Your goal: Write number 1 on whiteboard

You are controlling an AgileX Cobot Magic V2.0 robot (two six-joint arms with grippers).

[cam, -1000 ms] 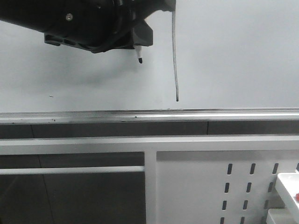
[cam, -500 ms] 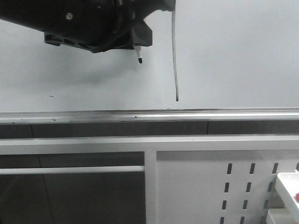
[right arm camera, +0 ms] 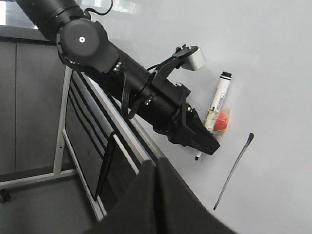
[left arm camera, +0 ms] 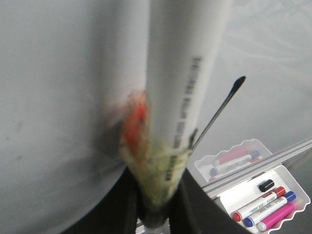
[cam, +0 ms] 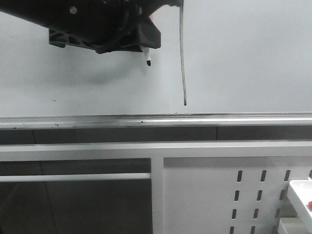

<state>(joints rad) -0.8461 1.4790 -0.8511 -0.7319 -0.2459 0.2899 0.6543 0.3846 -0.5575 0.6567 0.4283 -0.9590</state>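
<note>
The whiteboard (cam: 253,58) fills the upper front view, with its silver edge strip (cam: 156,120) below. The number 1 (cam: 183,58) is a thin dark stroke running down to a small dot. It also shows in the left wrist view (left arm camera: 219,109) and the right wrist view (right arm camera: 234,168). My left gripper (cam: 141,41) is shut on a white marker (left arm camera: 187,73), whose dark tip (cam: 147,61) points down left of the stroke. The right wrist view shows that marker (right arm camera: 219,100) and gripper (right arm camera: 195,139) from the side. My right gripper (right arm camera: 158,170) is shut and empty, away from the board.
A tiny dark speck (cam: 53,100) marks the board at lower left. Below the board are a white frame and a perforated metal panel (cam: 234,195). A white tray (left arm camera: 253,200) with several markers sits below the board's edge; it also shows at the front view's lower right (cam: 300,195).
My left gripper and the marker have shifted slightly up and right. The stroke is unchanged.
</note>
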